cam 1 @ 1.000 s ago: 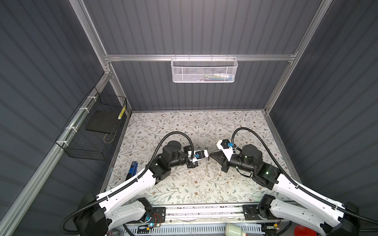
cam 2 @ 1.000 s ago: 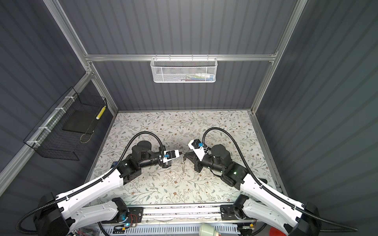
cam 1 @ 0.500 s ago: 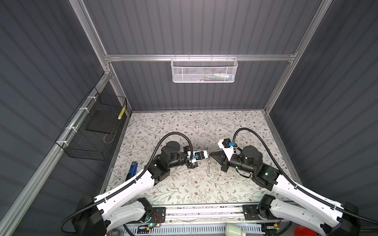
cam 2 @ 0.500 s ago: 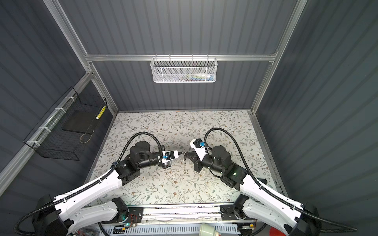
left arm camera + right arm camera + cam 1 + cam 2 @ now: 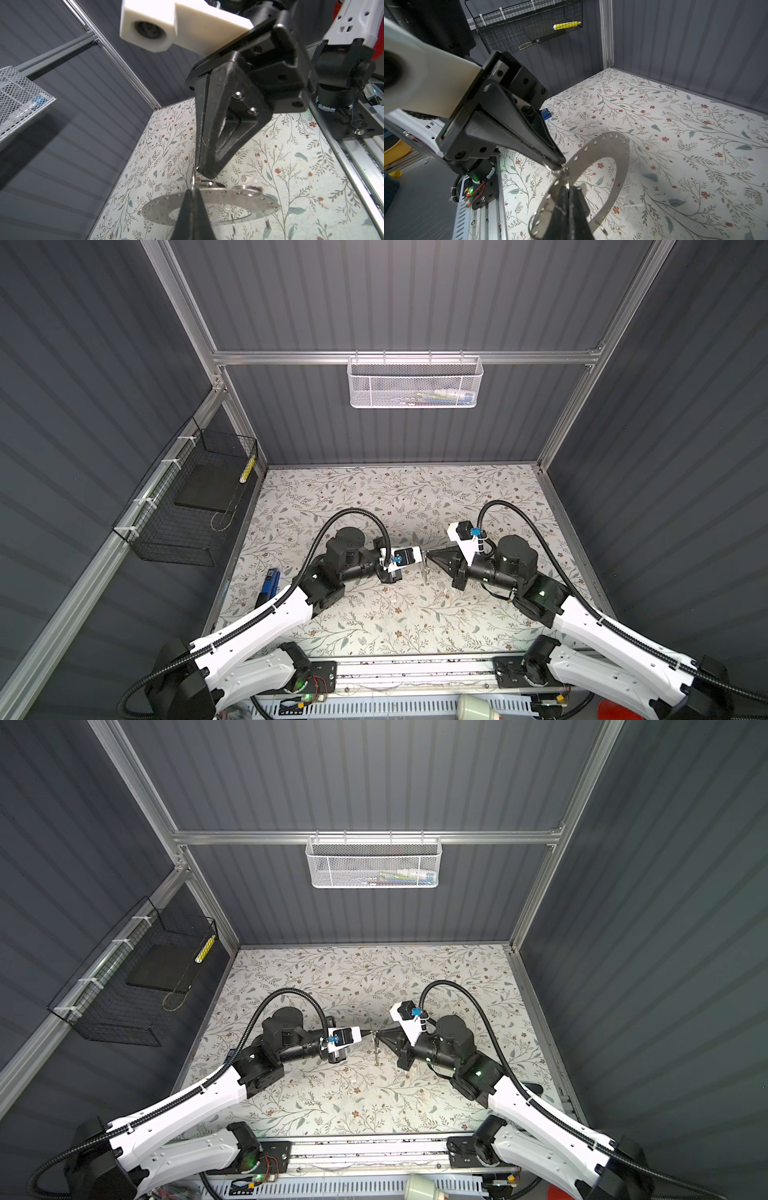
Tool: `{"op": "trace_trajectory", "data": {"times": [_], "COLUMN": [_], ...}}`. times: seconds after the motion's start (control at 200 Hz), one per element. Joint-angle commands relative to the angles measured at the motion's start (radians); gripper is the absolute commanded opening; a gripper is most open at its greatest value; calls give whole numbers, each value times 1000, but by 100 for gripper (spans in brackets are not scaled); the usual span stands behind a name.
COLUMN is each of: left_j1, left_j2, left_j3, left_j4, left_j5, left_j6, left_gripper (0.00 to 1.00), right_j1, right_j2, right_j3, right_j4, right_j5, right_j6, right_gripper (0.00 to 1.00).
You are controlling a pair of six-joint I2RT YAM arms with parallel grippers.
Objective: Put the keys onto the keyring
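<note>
**benchrat:** Front to back, then. Nearest is the aluminium rail (image 5: 415,670) along the front edge. A bit further in, a blue block (image 5: 272,576) lies at the left edge of the floral counter (image 5: 374,497), well apart from the action.

**torq_77:** And the end effectors? Released or gripping something?

**benchrat:** Both clenched, jaws fully together. The left end effector (image 5: 560,163) and the right end effector (image 5: 204,174) meet tip to tip over the middle of the counter, on the same spot on the rim of the keyring (image 5: 620,166). A small wire loop (image 5: 193,178) stands edge-on right where the tips meet, so I can't tell whether they bite the band itself or that loop.

**torq_77:** So where's the keyring exactly?

**benchrat:** Up off the counter, pinched between the two. In both top views it's just a thin upright sliver between the tips. The wrist views show the flat grey band with its row of small holes. More wire loops (image 5: 247,188) sit on the band, and little bits (image 5: 267,222) dangle under it, too small to name.

**torq_77:** Anything behind that?

**benchrat:** Black wire basket (image 5: 174,547) on the left side with a yellow pen (image 5: 566,25) and a dark flat pad (image 5: 208,489) in it, then a white mesh basket (image 5: 415,383) hung on the crossbar (image 5: 291,357) at the back.
</note>
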Motion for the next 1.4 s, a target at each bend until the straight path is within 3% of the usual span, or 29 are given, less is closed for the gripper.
{"op": "trace_trajectory", "data": {"times": [0.0,0.105,0.21,0.425,0.795,1.391], "left_j1": [-8,-5,9,63,71,71], "left_j2": [7,28,44,73,110,150], "left_j3": [34,57,65,74,102,145], "left_j4": [6,-31,-34,-3,-7,-22], "left_j5": [103,150,196,307,395,455], "left_j6": [-24,-26,-41,-100,-134,-146], "left_gripper": [0,0,0,0,0,0], "right_j1": [-15,-16,-17,-17,-17,-17], "right_j2": [-12,-64,-126,-220,-123,-132], "right_j3": [-10,-16,-24,-31,30,8], "right_j4": [-15,-55,-93,-138,-142,-98], "right_j5": [-16,0,7,-27,-107,-100], "right_j6": [-47,-113,-175,-279,-326,-346], "right_gripper": [17,29,35,40,34,18]}}
